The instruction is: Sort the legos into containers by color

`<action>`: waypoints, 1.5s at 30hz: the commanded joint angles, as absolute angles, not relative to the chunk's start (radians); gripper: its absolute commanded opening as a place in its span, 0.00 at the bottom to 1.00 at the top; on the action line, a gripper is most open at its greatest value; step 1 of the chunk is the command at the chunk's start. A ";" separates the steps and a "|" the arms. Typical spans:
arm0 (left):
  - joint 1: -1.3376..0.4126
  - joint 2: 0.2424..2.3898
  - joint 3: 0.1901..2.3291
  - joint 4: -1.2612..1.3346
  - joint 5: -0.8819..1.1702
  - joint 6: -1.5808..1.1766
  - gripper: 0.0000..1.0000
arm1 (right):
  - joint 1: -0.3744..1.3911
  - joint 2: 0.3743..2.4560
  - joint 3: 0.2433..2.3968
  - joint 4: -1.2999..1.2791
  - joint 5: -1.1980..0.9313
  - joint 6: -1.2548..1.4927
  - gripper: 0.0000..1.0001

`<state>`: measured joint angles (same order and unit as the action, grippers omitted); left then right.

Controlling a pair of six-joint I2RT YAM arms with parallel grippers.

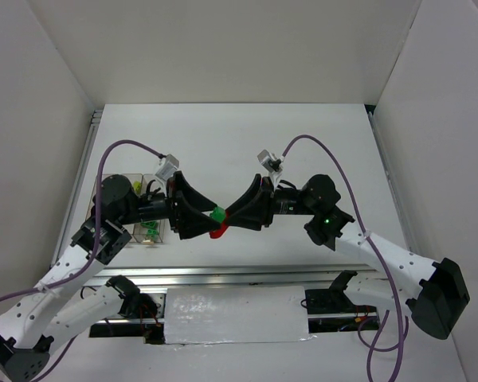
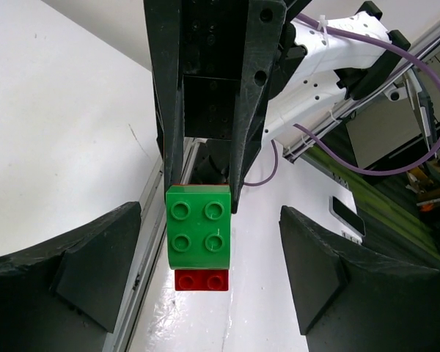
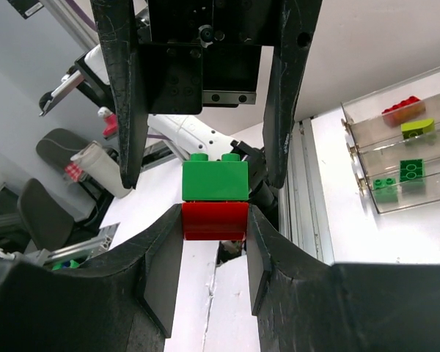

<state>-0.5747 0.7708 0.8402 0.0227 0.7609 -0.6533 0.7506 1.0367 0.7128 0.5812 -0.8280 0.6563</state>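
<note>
A two-brick stack hangs in mid-air between my grippers: a green lego [image 1: 218, 213] pressed onto a red lego [image 1: 217, 231]. My right gripper [image 3: 215, 224] is shut on the red lego [image 3: 215, 220], with the green lego [image 3: 215, 180] sticking out past its fingertips. My left gripper [image 2: 209, 282] is open, and its fingers [image 3: 126, 103] stand on either side of the green lego [image 2: 199, 227] without touching it. The clear containers [image 3: 367, 158] lie on the table by the left arm [image 1: 140, 181]; they hold red, yellow-green and green bricks.
An aluminium rail [image 1: 247, 274] runs along the near table edge, with a crinkled white sheet [image 1: 235, 314] in front of it. Purple cables [image 1: 123, 147] arch over both arms. White walls close in the table on three sides.
</note>
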 commanded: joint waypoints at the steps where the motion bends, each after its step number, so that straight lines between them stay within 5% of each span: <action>1: -0.580 0.776 0.839 0.075 0.793 -0.635 0.88 | 0.759 1.038 0.752 0.617 -0.851 0.649 0.00; 5: -0.578 0.795 0.845 0.063 0.790 -0.626 0.85 | 0.759 1.045 0.753 0.641 -0.865 0.664 0.00; 11: -0.578 0.811 0.847 0.052 0.796 -0.623 0.57 | 0.759 1.051 0.770 0.626 -0.865 0.658 0.00; 14: -0.578 0.813 0.847 0.041 0.790 -0.614 0.32 | 0.759 1.054 0.775 0.620 -0.861 0.655 0.00; 15: -0.578 0.813 0.850 0.034 0.781 -0.611 0.08 | 0.759 1.052 0.775 0.606 -0.858 0.644 0.00; 16: -0.578 0.815 0.860 0.020 0.769 -0.601 0.00 | 0.759 1.052 0.773 0.598 -0.859 0.632 0.00; 30: -0.479 0.799 1.109 -0.451 0.281 -0.417 0.00 | 0.643 0.957 0.646 0.463 -0.908 0.459 0.00; 37: -0.338 1.119 1.187 -0.773 -0.513 -0.595 0.00 | 0.643 0.899 0.680 0.238 -0.583 0.428 0.00; 45: -0.127 1.420 1.189 -0.742 -0.324 -0.649 0.03 | 0.699 0.851 0.701 0.163 -0.520 0.397 0.00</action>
